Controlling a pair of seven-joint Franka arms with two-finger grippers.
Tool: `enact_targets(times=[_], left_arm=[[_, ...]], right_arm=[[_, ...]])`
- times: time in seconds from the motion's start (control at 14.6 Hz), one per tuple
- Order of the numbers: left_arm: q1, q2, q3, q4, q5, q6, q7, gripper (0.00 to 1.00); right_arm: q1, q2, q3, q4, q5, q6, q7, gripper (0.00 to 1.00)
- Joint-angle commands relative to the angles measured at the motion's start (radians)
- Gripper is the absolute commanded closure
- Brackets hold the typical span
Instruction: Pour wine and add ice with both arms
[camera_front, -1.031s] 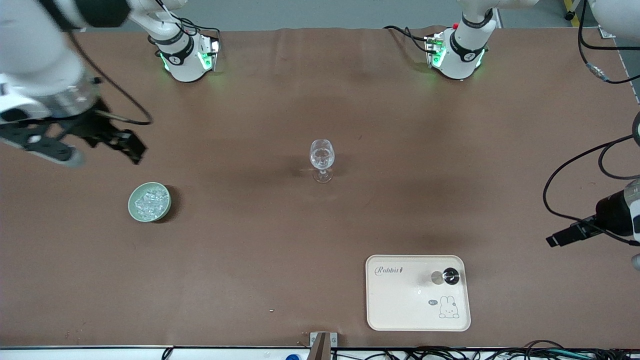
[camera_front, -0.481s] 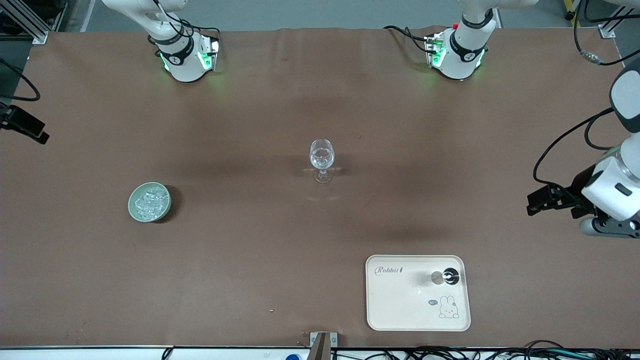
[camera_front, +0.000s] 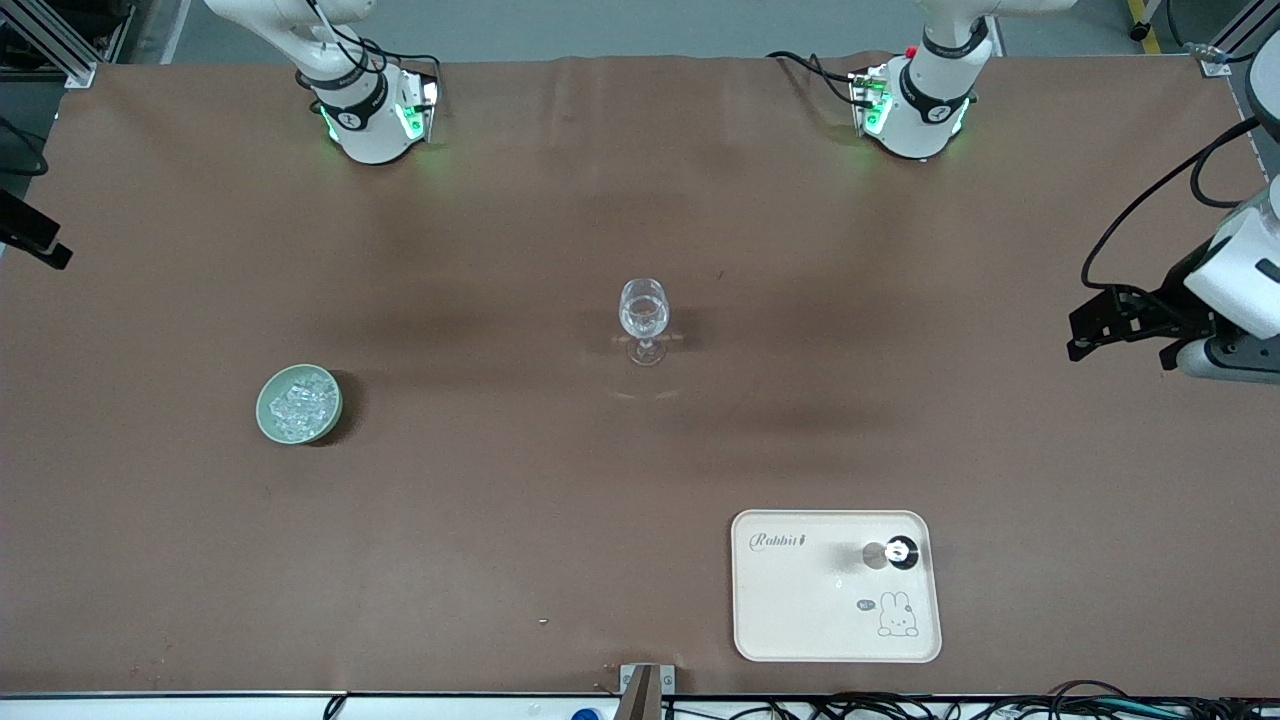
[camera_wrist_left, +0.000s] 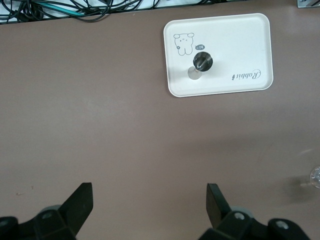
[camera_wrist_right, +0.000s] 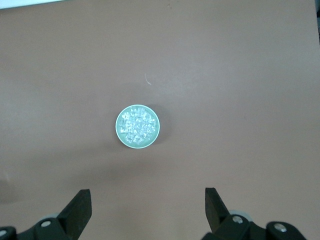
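A clear wine glass stands upright at the table's middle, with glints in its bowl. Ice fills a green bowl toward the right arm's end; both also show in the right wrist view, the ice in the bowl. A small dark-topped vessel stands on a cream tray, also in the left wrist view. My right gripper is open and empty, up over the table's edge at its own end. My left gripper is open and empty, over the table, well inside the edge at its end.
The cream tray with a rabbit drawing lies near the front camera's edge, toward the left arm's end. Both arm bases stand at the table's back. Cables run along the edge nearest the front camera.
My right arm has swung away from over the bowl to the table's edge at its end. My left gripper has moved over the table toward the bases. Nothing on the table moved.
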Motion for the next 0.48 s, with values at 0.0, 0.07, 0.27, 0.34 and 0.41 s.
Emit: enact_targets(times=[0.0, 0.07, 0.27, 0.34, 0.41], left_arm=[[0.012, -0.047, -0.014, -0.044, 0.009, -0.025, 0.001, 0.0], [0.017, -0.072, -0.014, -0.061, 0.009, -0.033, 0.001, 0.0], [0.027, -0.13, -0.014, -0.116, 0.007, -0.037, 0.0, 0.0], [0.027, -0.135, -0.014, -0.119, 0.007, -0.038, 0.001, 0.0], [0.029, -0.132, -0.015, -0.119, 0.012, -0.038, 0.008, 0.0]], right_arm=[[-0.008, -0.013, 0.02, 0.013, 0.015, 0.002, -0.022, 0.0], [0.004, -0.013, 0.017, 0.013, 0.01, 0.0, -0.02, 0.0], [0.004, -0.013, 0.019, 0.015, 0.013, -0.003, -0.011, 0.0], [0.004, -0.013, 0.019, 0.015, 0.013, -0.003, -0.011, 0.0], [0.004, -0.014, 0.019, 0.013, 0.015, -0.003, -0.011, 0.0]])
